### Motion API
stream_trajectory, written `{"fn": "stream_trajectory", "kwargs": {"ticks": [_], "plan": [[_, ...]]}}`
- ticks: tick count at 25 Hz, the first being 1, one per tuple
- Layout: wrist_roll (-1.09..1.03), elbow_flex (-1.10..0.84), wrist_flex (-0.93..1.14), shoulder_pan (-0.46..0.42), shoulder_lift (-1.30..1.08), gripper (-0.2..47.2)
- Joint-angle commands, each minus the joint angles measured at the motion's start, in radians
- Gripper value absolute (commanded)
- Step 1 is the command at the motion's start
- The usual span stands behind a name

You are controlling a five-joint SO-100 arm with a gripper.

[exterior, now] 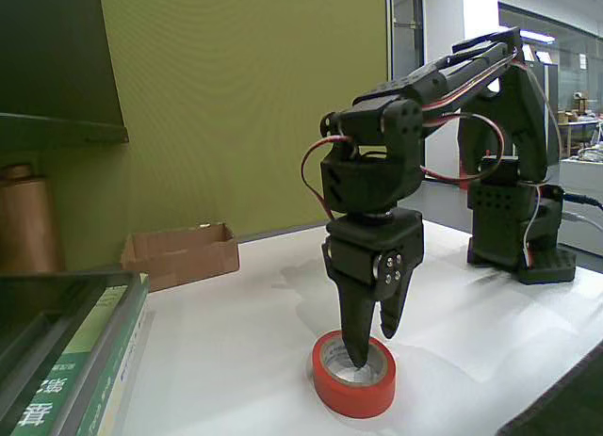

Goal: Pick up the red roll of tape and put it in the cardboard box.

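Gripper [370, 347] narrowly parted, one finger inside red roll of tape [354, 374]; core print unreadable.

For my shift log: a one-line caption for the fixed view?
Black arm's hand lowered over the red tape roll, one finger inside its core; cardboard box waits behind.

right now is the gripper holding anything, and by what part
Nothing is lifted yet. The gripper points down at the red roll of tape, one finger inside its core, the other outside the wall. The roll lies flat on the table.

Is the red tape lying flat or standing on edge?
Flat: the red tape lies on the table with its hole facing up, one pincer finger inside it.
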Motion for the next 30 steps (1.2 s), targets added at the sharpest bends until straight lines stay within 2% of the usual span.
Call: {"fn": "stream_trajectory", "kwargs": {"ticks": [1,4,6,18,26,30], "plan": [[0.002,0.0,0.02,-0.015,0.017,22.1],[0.008,-0.002,0.014,-0.015,0.014,20.5],[-0.003,-0.003,0.003,-0.014,0.014,16.9],[-0.061,0.006,-0.048,0.0,0.029,4.4],[-0.063,0.063,-0.089,0.015,0.074,1.6],[-0.074,0.067,-0.115,0.055,0.114,1.2]]}}
